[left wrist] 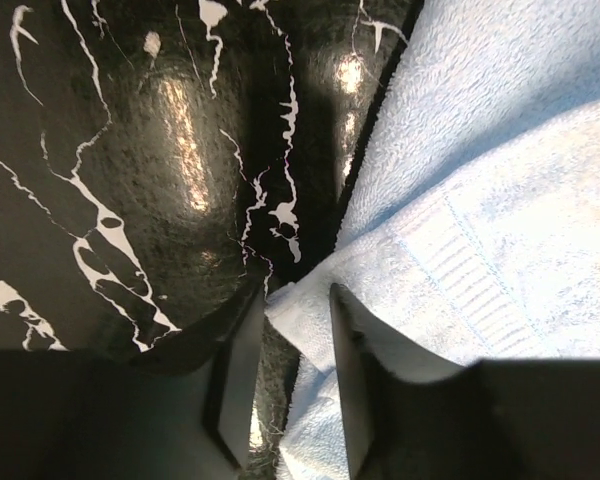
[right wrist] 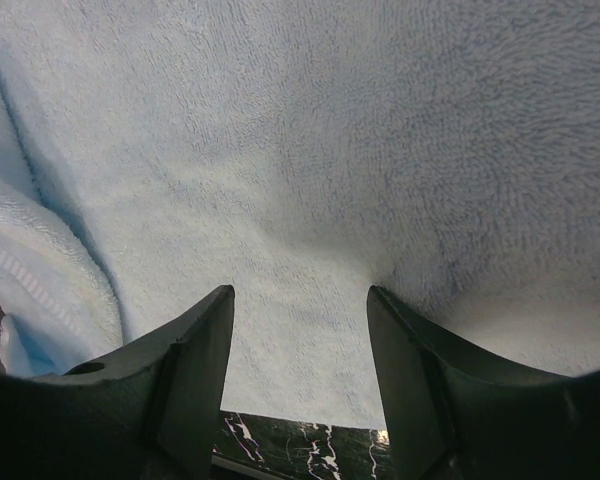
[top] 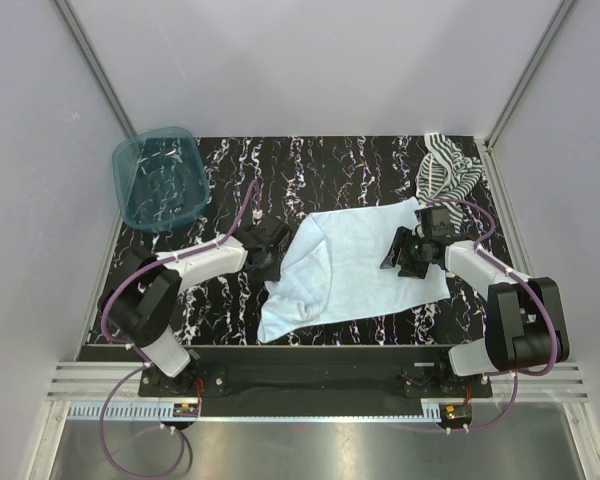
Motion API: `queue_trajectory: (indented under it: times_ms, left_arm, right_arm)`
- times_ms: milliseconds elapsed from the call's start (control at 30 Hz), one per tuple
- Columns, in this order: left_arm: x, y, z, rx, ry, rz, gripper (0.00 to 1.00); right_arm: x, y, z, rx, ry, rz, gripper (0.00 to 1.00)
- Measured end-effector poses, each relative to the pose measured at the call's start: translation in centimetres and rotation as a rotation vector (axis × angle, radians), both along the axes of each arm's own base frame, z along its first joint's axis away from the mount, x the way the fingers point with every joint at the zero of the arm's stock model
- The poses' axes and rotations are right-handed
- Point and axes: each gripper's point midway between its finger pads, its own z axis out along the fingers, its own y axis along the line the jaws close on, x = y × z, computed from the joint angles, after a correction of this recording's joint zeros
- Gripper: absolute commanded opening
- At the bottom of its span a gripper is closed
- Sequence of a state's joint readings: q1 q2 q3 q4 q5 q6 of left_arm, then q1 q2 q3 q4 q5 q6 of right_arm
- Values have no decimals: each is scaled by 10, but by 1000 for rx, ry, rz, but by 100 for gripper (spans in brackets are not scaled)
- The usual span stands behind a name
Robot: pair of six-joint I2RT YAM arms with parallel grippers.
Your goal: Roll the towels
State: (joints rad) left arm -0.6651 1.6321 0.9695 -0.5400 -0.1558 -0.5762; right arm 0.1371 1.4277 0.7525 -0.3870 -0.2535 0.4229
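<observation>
The pale blue towel (top: 355,270) lies spread in the middle of the table, its left part folded over and bunched. My left gripper (top: 269,250) is at the towel's left edge. In the left wrist view the gripper (left wrist: 296,297) is open, and a corner of the blue towel (left wrist: 500,200) lies between its fingers and touches the right one. My right gripper (top: 400,254) sits over the towel's right part. In the right wrist view the gripper (right wrist: 298,295) is open wide and empty above the blue towel (right wrist: 300,150). The striped green-and-white towel (top: 446,175) lies crumpled at the back right.
A teal plastic basket (top: 121,170) stands at the back left corner. The black marbled table (top: 330,160) is bounded by grey walls on three sides. Its near edge shows below the towel in the right wrist view (right wrist: 310,450).
</observation>
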Motion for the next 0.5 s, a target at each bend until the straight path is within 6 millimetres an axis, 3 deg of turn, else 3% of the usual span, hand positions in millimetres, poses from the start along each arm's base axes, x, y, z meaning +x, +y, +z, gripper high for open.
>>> queue_trajectory:
  times_ms: [200, 367, 500]
  left_arm:
    - [-6, 2, -7, -4, 18, -3, 23]
    - [-10, 4, -10, -7, 25, -1, 0]
    - [-11, 5, -9, -7, 24, -5, 0]
  right_arm:
    - [0, 0, 0, -1, 0, 1, 63]
    - [0, 0, 0, -2, 0, 0, 63]
    - [0, 0, 0, -2, 0, 1, 63]
